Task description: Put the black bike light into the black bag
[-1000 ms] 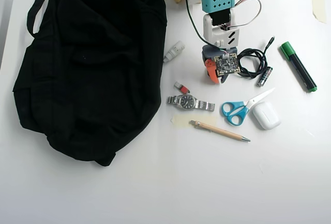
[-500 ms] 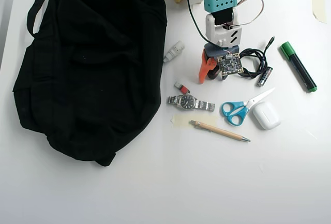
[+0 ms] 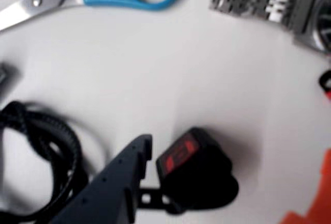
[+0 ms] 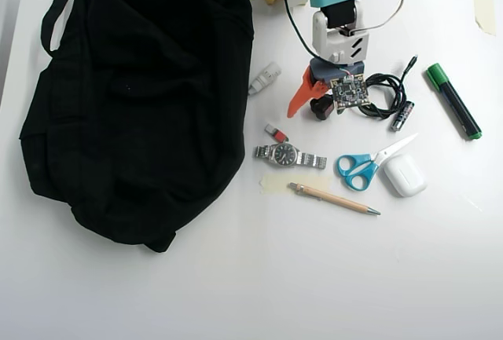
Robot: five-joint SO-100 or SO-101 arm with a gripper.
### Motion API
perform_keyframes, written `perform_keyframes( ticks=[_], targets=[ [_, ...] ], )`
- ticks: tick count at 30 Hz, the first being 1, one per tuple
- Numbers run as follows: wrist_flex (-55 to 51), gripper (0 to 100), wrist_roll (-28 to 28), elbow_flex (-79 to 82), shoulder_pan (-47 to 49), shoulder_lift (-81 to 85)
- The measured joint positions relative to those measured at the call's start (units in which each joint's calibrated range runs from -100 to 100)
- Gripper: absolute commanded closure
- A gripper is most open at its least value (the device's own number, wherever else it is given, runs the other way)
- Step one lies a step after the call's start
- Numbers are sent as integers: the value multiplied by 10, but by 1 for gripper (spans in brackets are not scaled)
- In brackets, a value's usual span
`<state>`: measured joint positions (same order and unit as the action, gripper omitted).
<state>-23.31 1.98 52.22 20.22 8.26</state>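
The black bike light [image 3: 199, 175], a chunky black lump with a red lens and a thin strap tail, lies on the white table. My gripper [image 3: 235, 157] is open and low around it. The dark finger [image 3: 121, 182] is just left of the light and the orange finger [image 3: 310, 203] is well to its right. In the overhead view the light [image 4: 321, 109] shows between the orange finger [image 4: 299, 96] and the wrist board, with the gripper [image 4: 313, 112] over it. The big black bag [image 4: 134, 96] lies at the left, apart from the light.
A coiled black cable [image 3: 41, 151] lies just left of the dark finger. Blue scissors [image 4: 365, 166], a metal watch [image 4: 288, 154], a pen [image 4: 334, 199], a white case [image 4: 405, 175], a green marker [image 4: 453, 100] and a small dark cylinder [image 4: 401, 116] lie around.
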Motion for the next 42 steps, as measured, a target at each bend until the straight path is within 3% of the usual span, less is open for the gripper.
perform_keyframes(
  ticks=[20, 42],
  targets=[
    [-33, 58, 1, 0, 10, 14],
    [21, 58, 2, 0, 12, -35]
  ],
)
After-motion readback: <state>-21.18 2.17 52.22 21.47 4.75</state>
